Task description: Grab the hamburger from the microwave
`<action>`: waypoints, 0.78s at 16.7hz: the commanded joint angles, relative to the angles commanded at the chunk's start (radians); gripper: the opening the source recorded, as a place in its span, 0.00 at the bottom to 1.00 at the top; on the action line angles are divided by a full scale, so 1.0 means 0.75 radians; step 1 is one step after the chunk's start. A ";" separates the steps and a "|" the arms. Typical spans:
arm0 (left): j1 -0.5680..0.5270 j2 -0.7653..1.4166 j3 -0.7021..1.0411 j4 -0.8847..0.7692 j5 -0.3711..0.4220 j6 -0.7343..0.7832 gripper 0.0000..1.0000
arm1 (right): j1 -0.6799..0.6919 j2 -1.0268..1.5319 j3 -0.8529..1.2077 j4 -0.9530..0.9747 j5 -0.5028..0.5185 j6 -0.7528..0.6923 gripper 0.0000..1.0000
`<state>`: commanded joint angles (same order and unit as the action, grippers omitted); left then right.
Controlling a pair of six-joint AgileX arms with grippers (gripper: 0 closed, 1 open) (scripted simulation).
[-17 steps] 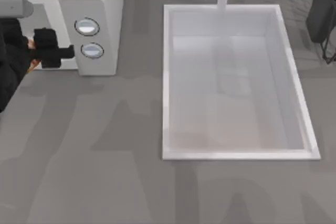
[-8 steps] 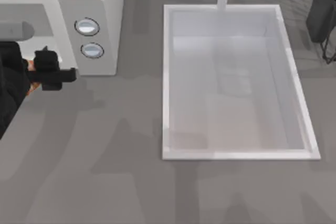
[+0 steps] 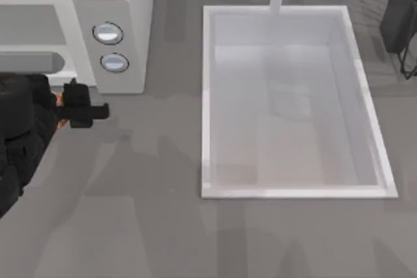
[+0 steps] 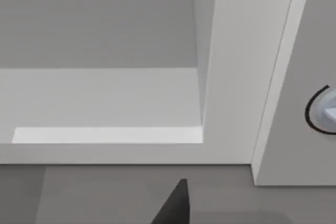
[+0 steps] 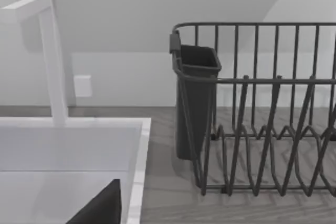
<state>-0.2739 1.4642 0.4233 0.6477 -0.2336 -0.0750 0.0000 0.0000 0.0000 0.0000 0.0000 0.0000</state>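
Orange-brown bun of the hamburger peeked out at the frame's left edge, pinched between the narrow fingers of the left gripper, just below the white microwave. The right arm was out of the top view, its wrist camera facing the dish rack; its fingers' state I could not tell.

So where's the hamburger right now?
In the top view a sliver of the hamburger shows at the table's left, tucked against the left gripper, just in front of the microwave and below its knobs.
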 joint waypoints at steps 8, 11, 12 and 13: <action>-0.002 0.558 -0.183 0.812 0.011 0.003 0.00 | 0.000 0.000 0.000 0.000 0.000 0.000 1.00; 0.000 0.648 -0.220 0.919 0.015 0.004 0.00 | 0.000 0.000 0.000 0.000 0.000 0.000 1.00; 0.000 0.654 -0.223 0.926 0.015 0.004 0.00 | 0.000 0.000 0.000 0.000 0.000 0.000 1.00; 0.000 0.654 -0.223 0.926 0.015 0.004 0.00 | 0.000 0.000 0.000 0.000 0.000 0.000 1.00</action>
<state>-0.2740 1.9544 0.2563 1.3423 -0.2221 -0.0722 0.0000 0.0000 0.0000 0.0000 0.0000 0.0000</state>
